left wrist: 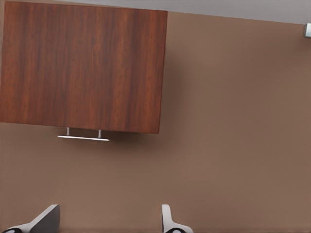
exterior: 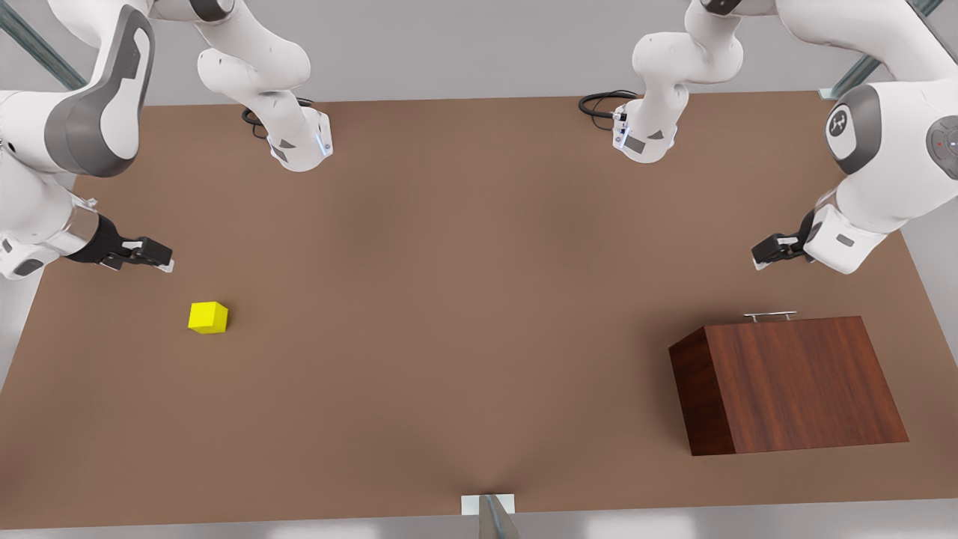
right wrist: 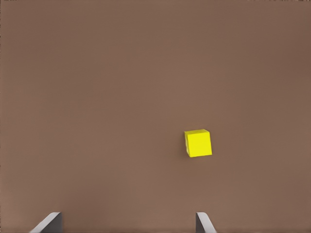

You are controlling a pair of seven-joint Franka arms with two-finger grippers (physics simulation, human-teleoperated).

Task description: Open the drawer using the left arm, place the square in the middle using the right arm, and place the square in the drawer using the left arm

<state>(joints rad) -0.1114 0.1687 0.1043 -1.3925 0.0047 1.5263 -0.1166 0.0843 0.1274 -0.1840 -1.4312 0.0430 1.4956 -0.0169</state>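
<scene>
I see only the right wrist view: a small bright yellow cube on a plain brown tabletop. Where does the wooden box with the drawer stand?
Observer: The dark reddish-brown wooden box stands at the front view's right. The small yellow cube lies far from it, at the left, close to the open right gripper.
Operator: Is it pulled open?
Observer: It looks shut. The thin silver bar handle sits close against the box's far edge, and no tray sticks out.
Operator: And where is the left gripper?
Observer: The left gripper hovers open beyond the handle and does not touch it.
</scene>
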